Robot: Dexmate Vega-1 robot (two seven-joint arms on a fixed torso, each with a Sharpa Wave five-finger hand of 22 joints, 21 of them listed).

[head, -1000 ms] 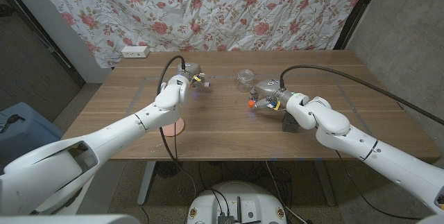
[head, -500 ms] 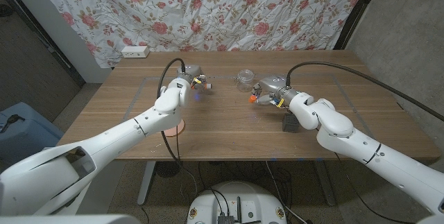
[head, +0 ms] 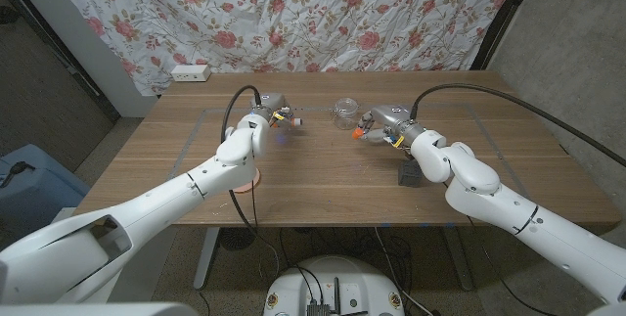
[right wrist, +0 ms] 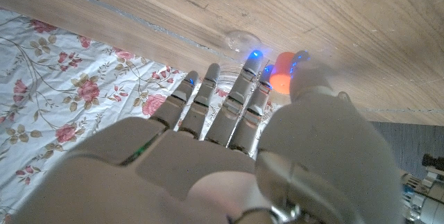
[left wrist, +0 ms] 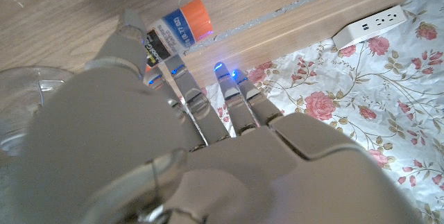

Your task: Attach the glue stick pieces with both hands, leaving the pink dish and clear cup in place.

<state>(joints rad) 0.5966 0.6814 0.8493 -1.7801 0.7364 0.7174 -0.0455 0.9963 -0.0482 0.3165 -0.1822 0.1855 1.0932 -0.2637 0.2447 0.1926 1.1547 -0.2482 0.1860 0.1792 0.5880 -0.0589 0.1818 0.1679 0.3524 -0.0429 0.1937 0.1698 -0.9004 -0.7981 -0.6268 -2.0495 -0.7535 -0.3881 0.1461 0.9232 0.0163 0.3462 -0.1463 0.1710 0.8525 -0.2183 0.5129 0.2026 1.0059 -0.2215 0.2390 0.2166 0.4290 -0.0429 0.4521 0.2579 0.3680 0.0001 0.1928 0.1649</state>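
Here, both pieces are lifted above the wooden table (head: 323,174): the left hand (head: 266,112) pinches the glue stick body (left wrist: 177,28), and the right hand (head: 383,123) pinches the orange cap (right wrist: 283,80). Next: align and press them together. Between them, the clear cup (head: 342,111) looks empty; the pink dish (head: 247,178) is mostly hidden.

Backdrop: floral sheet (head: 323,13) | furniture: wooden table (head: 323,174) | white power strip (head: 190,72) — far left edge | grey wall (head: 577,52) right
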